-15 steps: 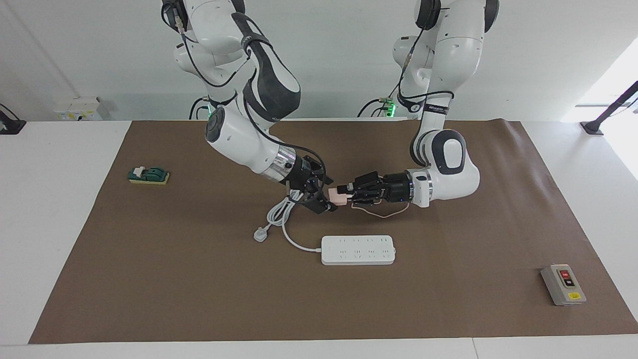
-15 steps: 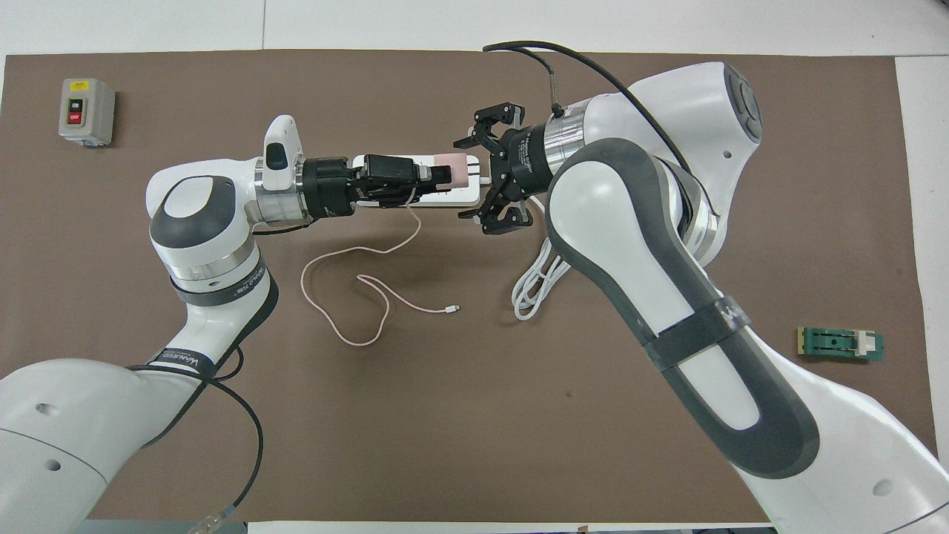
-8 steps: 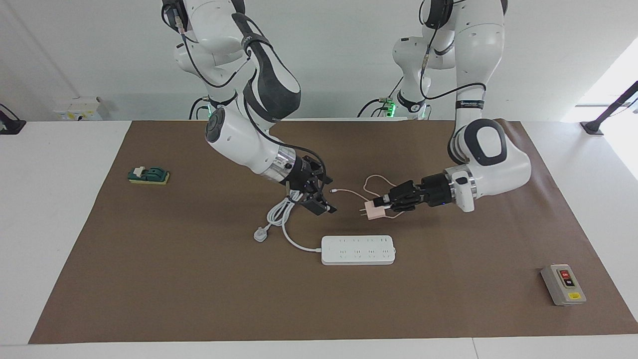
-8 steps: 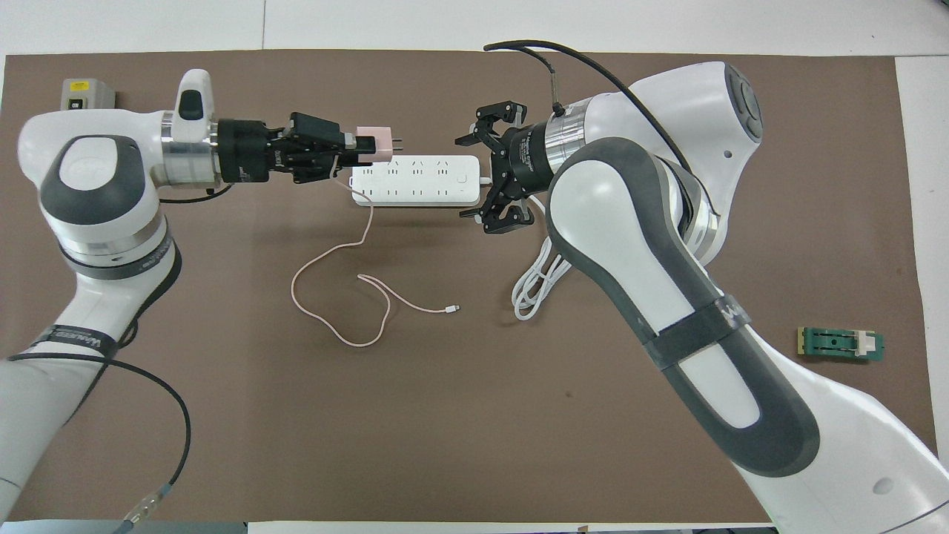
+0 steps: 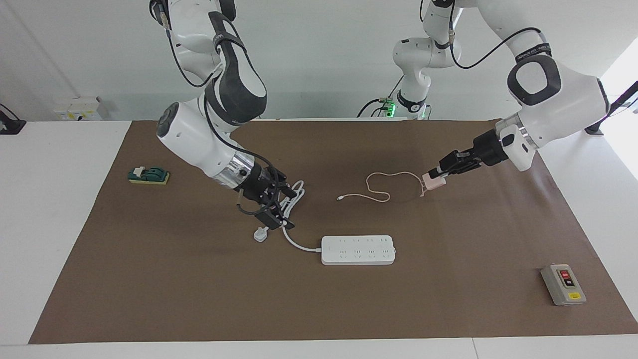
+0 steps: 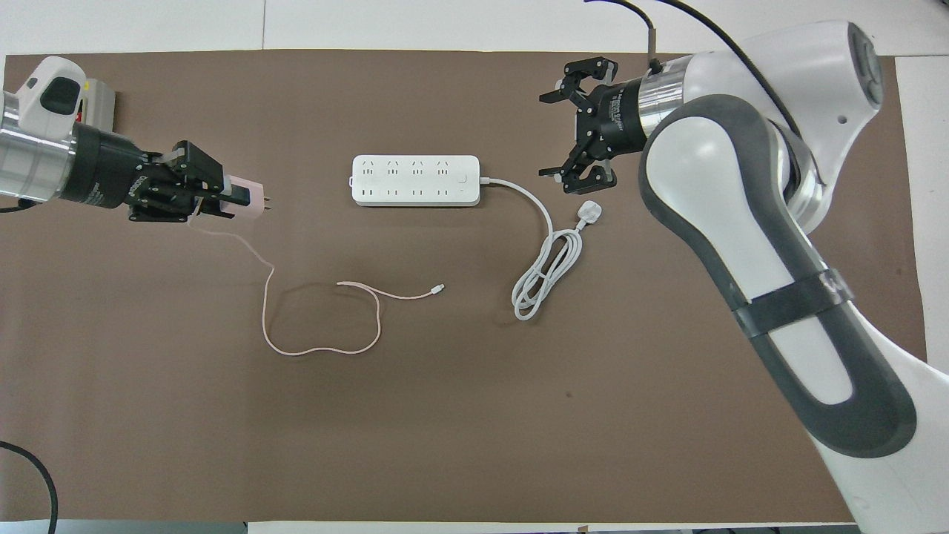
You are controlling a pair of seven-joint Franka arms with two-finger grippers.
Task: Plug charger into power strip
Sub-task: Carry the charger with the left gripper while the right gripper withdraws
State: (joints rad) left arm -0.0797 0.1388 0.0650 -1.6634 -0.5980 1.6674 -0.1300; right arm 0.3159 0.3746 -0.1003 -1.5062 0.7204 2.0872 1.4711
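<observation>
Left arm comes in from its base end and stretches out high and slopes steeply down over the brown mat [image 5: 149, 279], wrist pointing toward the middle of the worktop [image 5: 60, 209]. Left end effector [image 5: 437, 175] [image 6: 236, 199] is clamped on the charger [image 5: 431, 182] [image 6: 250, 202], held in the air over the mat toward the left arm's end of the worktop, well apart from the power strip [image 5: 358, 250] [image 6: 415, 180]. Charger prongs point toward the strip in the overhead view. Its thin pink cable [image 5: 384, 185] [image 6: 319, 326] hangs from the cube and loops loosely on the mat, free end lying nearer to the robots than the strip.

Right arm bends down from its shoulder, elbow high, forearm angled down toward the mat. Right end effector [image 5: 271, 212] [image 6: 586, 122] has its fingers spread wide and grips nothing; it hangs over the coiled white cord [image 5: 294, 194] [image 6: 545, 274] and the white plug [image 5: 260, 233] [image 6: 589, 213], toward the right arm's end of the strip.

Power strip lies flat near mid-mat, sockets up, none occupied.

Grey switch box [image 5: 563, 284] sits at the left arm's end, farther from the robots than the strip; a green block [image 5: 148, 175] lies at the right arm's end
</observation>
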